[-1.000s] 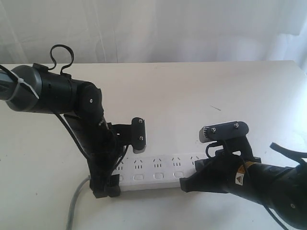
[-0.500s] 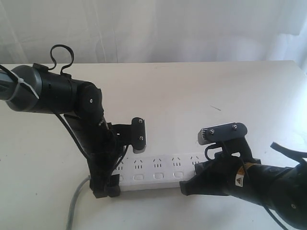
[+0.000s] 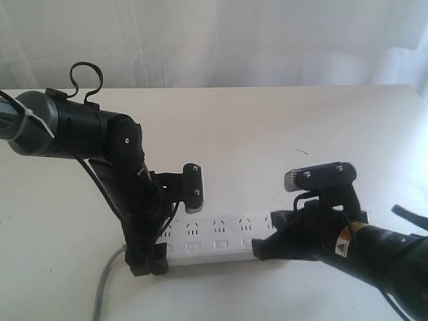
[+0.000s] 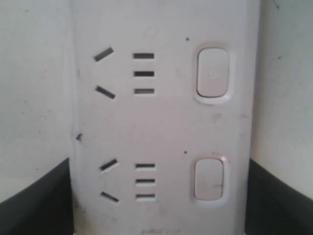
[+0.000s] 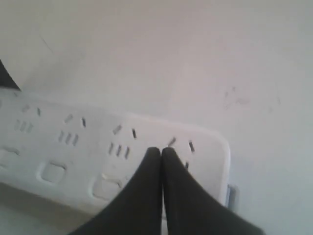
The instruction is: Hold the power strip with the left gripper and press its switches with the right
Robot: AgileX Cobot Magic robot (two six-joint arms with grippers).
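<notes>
The white power strip (image 3: 221,241) lies along the front of the table, its grey cord (image 3: 103,284) trailing off at the left. My left gripper (image 3: 170,231) straddles the strip's left end. In the left wrist view the black fingers (image 4: 34,196) sit against both long sides of the power strip (image 4: 166,127), beside two switches (image 4: 212,72). My right gripper (image 3: 257,251) is shut, its tips together over the strip's right end. In the right wrist view the right gripper (image 5: 161,151) hides the end switch of the power strip (image 5: 98,142); whether it touches is unclear.
The white table (image 3: 267,127) stretches back to a pale curtain (image 3: 214,40). A small dark mark (image 3: 301,151) lies on the table behind the right arm. Both black arms crowd the table's front.
My right arm has shifted slightly to the right and its grey plate has risen a little; the shut tips stay over the strip's right end. The left arm and the strip have not moved.
</notes>
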